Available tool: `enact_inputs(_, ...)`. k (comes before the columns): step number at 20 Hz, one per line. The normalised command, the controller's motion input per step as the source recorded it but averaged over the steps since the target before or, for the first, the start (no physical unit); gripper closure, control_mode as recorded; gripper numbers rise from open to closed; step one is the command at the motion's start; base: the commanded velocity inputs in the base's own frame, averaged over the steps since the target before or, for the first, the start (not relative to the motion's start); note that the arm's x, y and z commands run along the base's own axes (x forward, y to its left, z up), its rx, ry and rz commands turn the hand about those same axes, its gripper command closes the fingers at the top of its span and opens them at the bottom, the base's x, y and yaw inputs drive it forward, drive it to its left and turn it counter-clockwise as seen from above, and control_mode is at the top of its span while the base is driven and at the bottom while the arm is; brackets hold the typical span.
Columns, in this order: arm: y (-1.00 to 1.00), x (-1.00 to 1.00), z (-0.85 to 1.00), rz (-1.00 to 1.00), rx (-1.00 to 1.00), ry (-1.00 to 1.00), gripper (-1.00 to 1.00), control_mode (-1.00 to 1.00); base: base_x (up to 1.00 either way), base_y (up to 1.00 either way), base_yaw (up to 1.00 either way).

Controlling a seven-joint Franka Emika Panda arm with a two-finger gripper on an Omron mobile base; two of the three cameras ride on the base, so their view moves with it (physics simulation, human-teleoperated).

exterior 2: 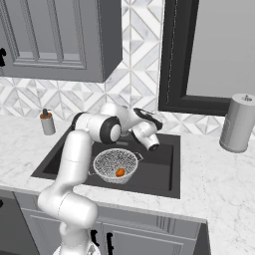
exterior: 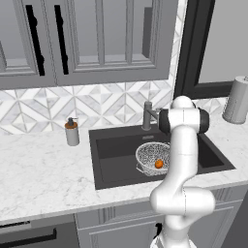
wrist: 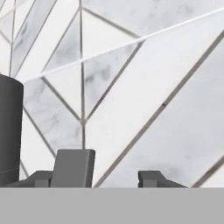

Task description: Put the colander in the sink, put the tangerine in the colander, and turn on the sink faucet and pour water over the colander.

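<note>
Two of the three jobs look done: the colander [exterior: 151, 158] sits in the sink [exterior: 112, 154], right of centre, and the tangerine [exterior: 159, 164] lies inside it toward the near wall. What remains, by my reading, is the faucet [exterior: 147, 115], which stands at the back rim of the sink just behind the colander.

The gripper [wrist: 103, 178] is up against the tiled backsplash [wrist: 131, 87], with a dark upright post [wrist: 9, 131] at one edge of the hand view and a grey slab, probably the faucet lever [wrist: 73, 168], sitting at one finger. The fingers stand apart with a gap between them; whether they are pinching that slab or merely beside it I cannot tell, since only the tips rise into sight. In the right base view the hand [exterior 2: 147, 135] hangs over the back of the sink, near the faucet.

Risks from here:
- If the fingers only graze the lever, a sideways push may slip off and leave the water shut.
- The hand is close to the wall, so a wide swing could jam it against the tiles.
- The spout may not aim over the colander; water would then hit bare basin.
- A low elbow could knock the colander and roll the tangerine.
</note>
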Motion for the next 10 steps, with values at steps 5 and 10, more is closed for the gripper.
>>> enact_inputs(5, -0.14, 0.19, -0.19, 0.0, 0.01, 0.03, 1.0, -1.0, 0.0, 0.0, 0.0)
enact_inputs(10, -0.4, 0.15, -0.2, 0.0, 0.01, 0.06, 1.0, -1.0, 0.0, 0.0, 0.0)
